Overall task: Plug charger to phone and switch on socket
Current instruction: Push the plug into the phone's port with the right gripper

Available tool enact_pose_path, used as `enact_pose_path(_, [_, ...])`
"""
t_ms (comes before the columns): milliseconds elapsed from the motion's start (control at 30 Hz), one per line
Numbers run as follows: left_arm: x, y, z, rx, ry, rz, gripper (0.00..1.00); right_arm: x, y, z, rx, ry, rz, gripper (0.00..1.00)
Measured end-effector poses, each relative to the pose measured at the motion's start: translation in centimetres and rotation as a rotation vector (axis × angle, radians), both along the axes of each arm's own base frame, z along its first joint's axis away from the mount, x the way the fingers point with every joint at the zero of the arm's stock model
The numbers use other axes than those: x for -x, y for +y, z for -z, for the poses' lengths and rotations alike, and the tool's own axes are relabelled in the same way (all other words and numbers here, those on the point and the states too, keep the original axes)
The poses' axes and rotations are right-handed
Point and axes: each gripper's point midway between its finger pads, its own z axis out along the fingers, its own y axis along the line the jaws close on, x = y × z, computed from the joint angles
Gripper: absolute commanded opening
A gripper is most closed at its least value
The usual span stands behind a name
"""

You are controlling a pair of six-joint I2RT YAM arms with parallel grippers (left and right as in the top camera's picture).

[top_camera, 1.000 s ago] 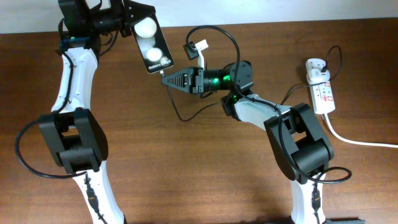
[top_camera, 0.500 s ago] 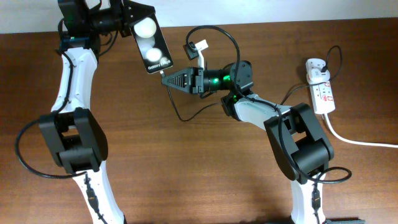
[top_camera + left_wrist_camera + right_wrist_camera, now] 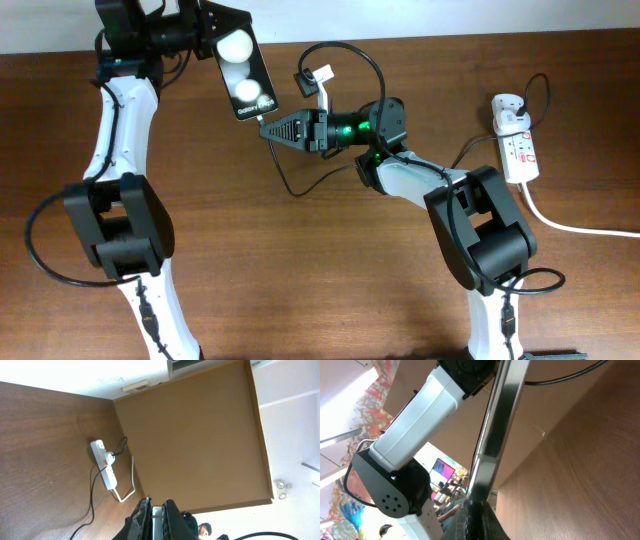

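My left gripper is shut on the top end of the black phone and holds it raised, its face with two white circles toward the overhead camera. In the left wrist view the phone's edge sits between the fingers. My right gripper is shut on the charger plug tip at the phone's lower end. In the right wrist view the fingers meet the phone's edge. The thin black charger cable runs to the white adapter in the socket strip.
The strip's thick white cord runs off to the right edge. The strip also shows in the left wrist view, with the cable beside it. A robot cable loop with a white tag arches above my right wrist.
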Motion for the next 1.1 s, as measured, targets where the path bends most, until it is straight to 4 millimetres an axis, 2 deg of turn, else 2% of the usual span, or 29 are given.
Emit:
enact_pose_path(367, [0.0,0.0,0.5,0.0,0.038,-0.004,0.0,0.0,0.1,0.3,0.009,0.01,-0.004,0.04])
enact_pose_path(833, [-0.4,0.2,0.6,-0.024,-0.054,-0.027,0.0,-1.2,0.3,1.1,0.023,0.087,0.043,0.04])
enact_pose_path(1100, [-0.1,0.2,0.5,-0.024,-0.073,-0.008,0.0,-1.0,0.4,1.2,0.024,0.09,0.039,0.04])
